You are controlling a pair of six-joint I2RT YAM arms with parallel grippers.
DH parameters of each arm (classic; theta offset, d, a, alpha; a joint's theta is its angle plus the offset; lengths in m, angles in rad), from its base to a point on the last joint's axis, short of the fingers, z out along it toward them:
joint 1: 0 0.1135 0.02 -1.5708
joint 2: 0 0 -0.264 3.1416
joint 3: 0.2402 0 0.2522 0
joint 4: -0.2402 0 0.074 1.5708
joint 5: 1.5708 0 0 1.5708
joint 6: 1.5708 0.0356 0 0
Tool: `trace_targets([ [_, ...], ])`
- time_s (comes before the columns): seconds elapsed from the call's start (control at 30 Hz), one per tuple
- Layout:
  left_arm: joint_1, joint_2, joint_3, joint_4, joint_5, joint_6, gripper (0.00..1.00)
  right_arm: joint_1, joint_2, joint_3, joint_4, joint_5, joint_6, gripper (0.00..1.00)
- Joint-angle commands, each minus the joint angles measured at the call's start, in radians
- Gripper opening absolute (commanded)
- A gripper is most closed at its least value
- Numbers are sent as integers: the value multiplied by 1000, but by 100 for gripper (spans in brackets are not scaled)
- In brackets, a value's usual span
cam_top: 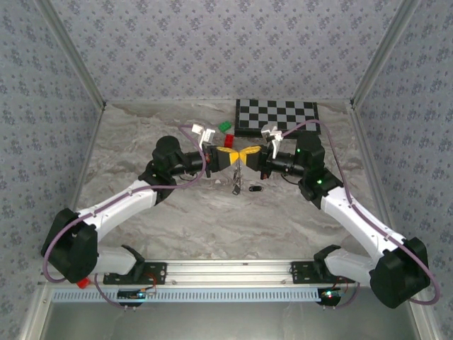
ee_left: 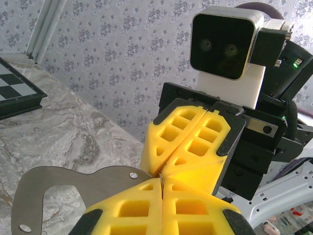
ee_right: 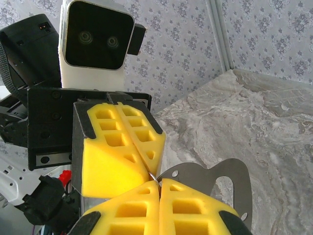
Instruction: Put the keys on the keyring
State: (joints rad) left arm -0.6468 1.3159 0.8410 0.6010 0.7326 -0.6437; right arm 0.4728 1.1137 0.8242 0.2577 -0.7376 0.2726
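Keyring (ee_right: 153, 177) pinched where left gripper (cam_top: 234, 157) meets right gripper (cam_top: 244, 155).

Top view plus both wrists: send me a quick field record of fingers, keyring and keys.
left gripper: fingers shut
right gripper: fingers shut, tips against the left's
keyring: thin silvery sliver where the tips meet; which fingers pinch it, unclear
keys: one under the tips, another beside it on the table
behind: checkerboard, green block, red block
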Motion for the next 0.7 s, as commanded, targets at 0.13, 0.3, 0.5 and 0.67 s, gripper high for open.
trace_targets([
  [0.13,-10,-41,19,56,52,-2,12,-22,-1,9,40,17,35,0],
  [0.3,-11,-49,8,71,44,-10,20,-23,3,3,59,14,50,0],
  [0.5,-13,-40,2,101,41,-26,22,-23,1,-8,85,18,72,0],
  [0.67,-15,-30,-6,128,37,-36,18,-25,0,-18,103,24,85,0],
])
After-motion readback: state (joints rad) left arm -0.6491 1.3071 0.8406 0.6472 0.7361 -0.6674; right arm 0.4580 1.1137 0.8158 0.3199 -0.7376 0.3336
